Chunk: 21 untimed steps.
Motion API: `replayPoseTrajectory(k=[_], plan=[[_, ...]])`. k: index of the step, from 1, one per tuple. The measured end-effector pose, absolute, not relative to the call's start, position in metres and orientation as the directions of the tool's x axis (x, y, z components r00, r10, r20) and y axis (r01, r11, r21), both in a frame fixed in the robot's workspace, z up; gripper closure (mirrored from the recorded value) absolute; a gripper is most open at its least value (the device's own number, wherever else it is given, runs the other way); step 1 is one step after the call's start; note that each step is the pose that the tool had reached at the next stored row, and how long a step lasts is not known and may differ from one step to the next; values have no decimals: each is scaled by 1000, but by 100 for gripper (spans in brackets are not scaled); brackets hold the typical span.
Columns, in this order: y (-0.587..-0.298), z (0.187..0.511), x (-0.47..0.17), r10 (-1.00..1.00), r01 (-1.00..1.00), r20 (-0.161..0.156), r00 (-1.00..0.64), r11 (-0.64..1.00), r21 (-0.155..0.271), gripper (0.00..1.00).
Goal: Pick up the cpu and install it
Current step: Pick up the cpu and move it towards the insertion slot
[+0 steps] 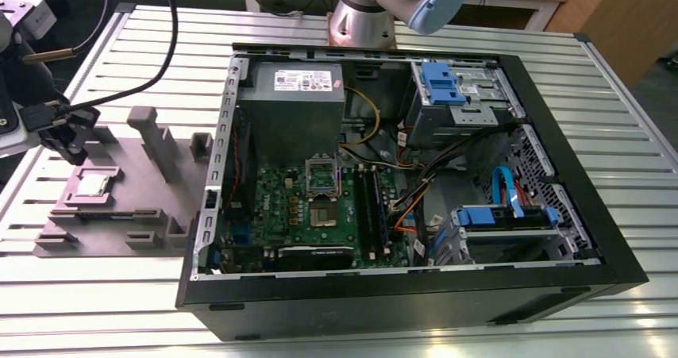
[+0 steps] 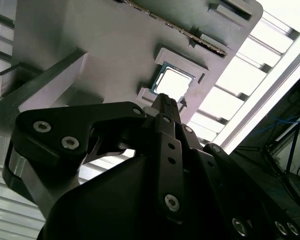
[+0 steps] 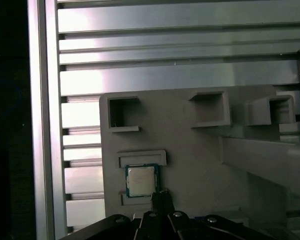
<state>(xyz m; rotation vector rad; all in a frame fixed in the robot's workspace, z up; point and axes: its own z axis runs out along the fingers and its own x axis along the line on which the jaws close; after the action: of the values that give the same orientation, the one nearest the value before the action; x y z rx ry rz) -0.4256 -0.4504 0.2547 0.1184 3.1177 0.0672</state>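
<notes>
Slats of the metal tabletop [image 1: 138, 48] are carrying a grey tray [image 1: 138, 185] near the edge at the exterior view's left. The cpu [image 1: 94, 185] is lying flat in a square nest by the tray's outer edge, and the gripper [image 1: 70, 145] is hanging close by, seemingly not touching it. In the second wrist view the gripper [image 2: 165, 100] is pointing at the cpu [image 2: 176, 82], jaws pinched together on nothing. In the first wrist view the cpu [image 3: 141, 181] is sitting between two raised lips, with the gripper [image 3: 160, 196] hovering at its corner. The chip is probably light, stiff and thin, with a slippery lid and a fragile underside; opposite side edges are offering the safest hold.
</notes>
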Motion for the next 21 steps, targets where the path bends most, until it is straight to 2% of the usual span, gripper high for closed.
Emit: replayPoseTrajectory(k=[21], plan=[[-451, 219, -434, 76, 75, -17, -997, 996, 44, 90]])
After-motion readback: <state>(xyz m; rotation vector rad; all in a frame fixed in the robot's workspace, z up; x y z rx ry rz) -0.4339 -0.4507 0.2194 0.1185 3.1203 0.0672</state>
